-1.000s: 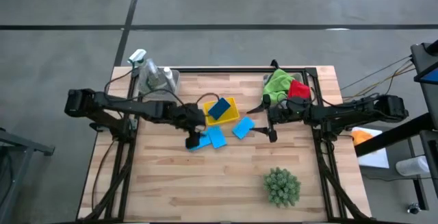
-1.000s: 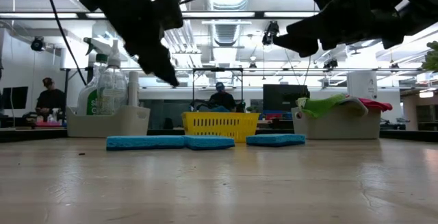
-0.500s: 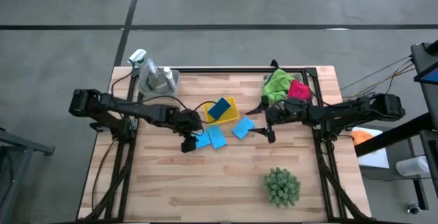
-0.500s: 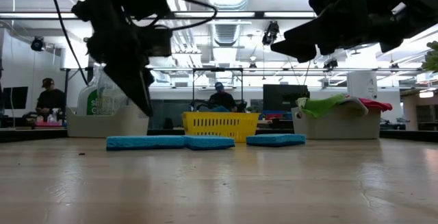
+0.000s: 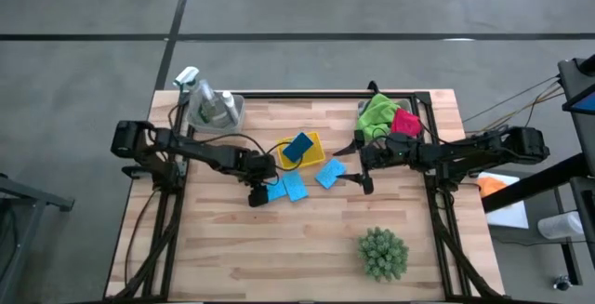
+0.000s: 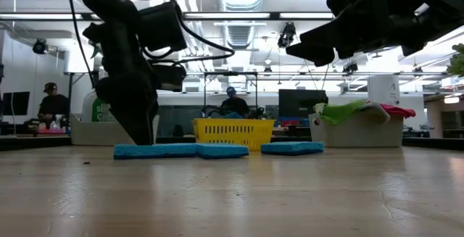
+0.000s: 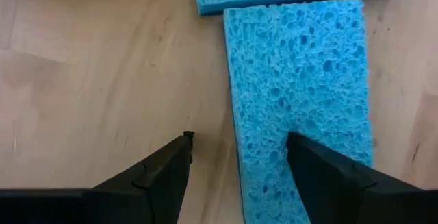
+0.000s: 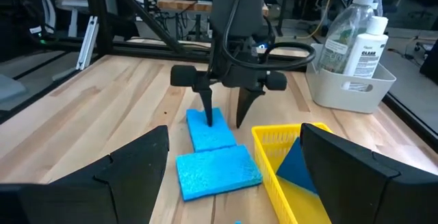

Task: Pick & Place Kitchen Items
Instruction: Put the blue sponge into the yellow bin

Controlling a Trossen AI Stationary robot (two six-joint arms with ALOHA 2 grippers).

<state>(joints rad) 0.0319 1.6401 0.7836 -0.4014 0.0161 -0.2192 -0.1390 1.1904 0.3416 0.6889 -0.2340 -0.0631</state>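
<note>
Three blue sponges lie flat on the wooden table: a left one [image 5: 274,191], a middle one [image 5: 295,186] and a right one [image 5: 330,173]. Another sponge [image 5: 297,148] leans in the yellow tray [image 5: 316,158]. My left gripper [image 5: 256,193] points steeply down, open, low over the left sponge [image 7: 301,80]. One fingertip [image 7: 294,142] is over the sponge's top, the other [image 7: 186,139] over bare wood beside its long edge. My right gripper [image 5: 363,162] hangs open above the table, right of the sponges, nothing between its fingers. My left gripper comes from above with its fingers straddling one long edge [image 7: 233,114] of the left sponge, which lies flat on the table. Whether a fingertip touches the sponge's top, I cannot tell.
A white bin [image 5: 212,111] with a spray bottle and a white bottle stands at the far left. A bin with green, red and magenta cloths [image 5: 390,118] stands at the far right. A spiky green plant [image 5: 383,253] sits near the front right. Bare wood lies in front.
My left gripper has come down toward the left sponge and tipped steeper, from slanting to nearly straight down. It has stayed open. The sponges have not moved.
</note>
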